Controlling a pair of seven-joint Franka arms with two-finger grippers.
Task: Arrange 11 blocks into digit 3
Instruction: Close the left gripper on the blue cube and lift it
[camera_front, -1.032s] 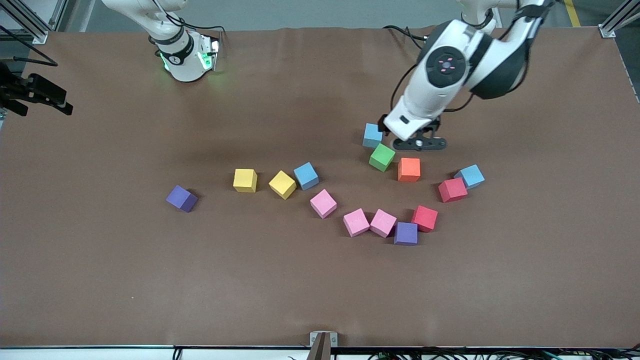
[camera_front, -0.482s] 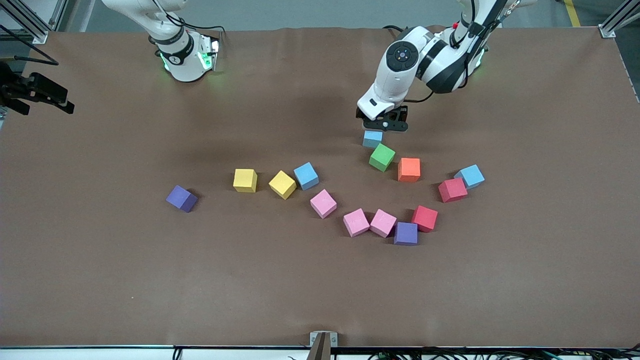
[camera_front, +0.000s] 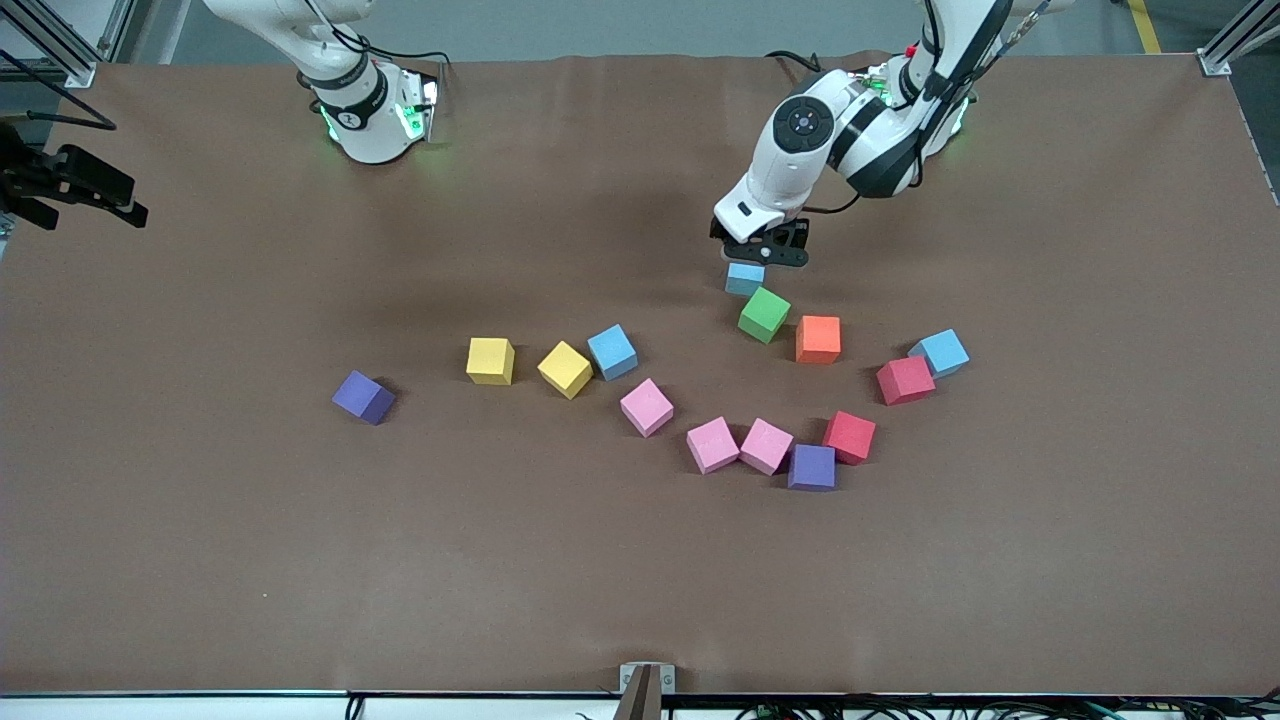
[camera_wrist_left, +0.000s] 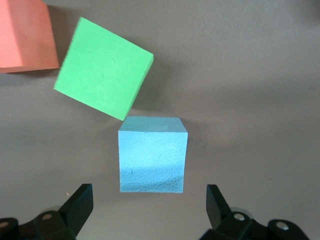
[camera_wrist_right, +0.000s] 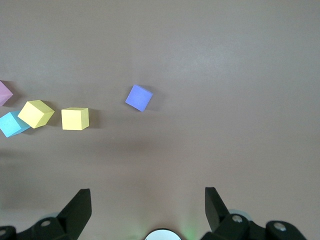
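While left gripper (camera_front: 763, 252) hung spread over light blue block (camera_wrist_left: 152, 154), right gripper (camera_wrist_right: 148, 206) waited, spread, empty; descent risked nudging touching green block (camera_wrist_left: 102, 68).

Brown table (camera_front: 200, 550), two red cubes (camera_front: 905, 380) (camera_front: 850, 437) toward the left arm's end
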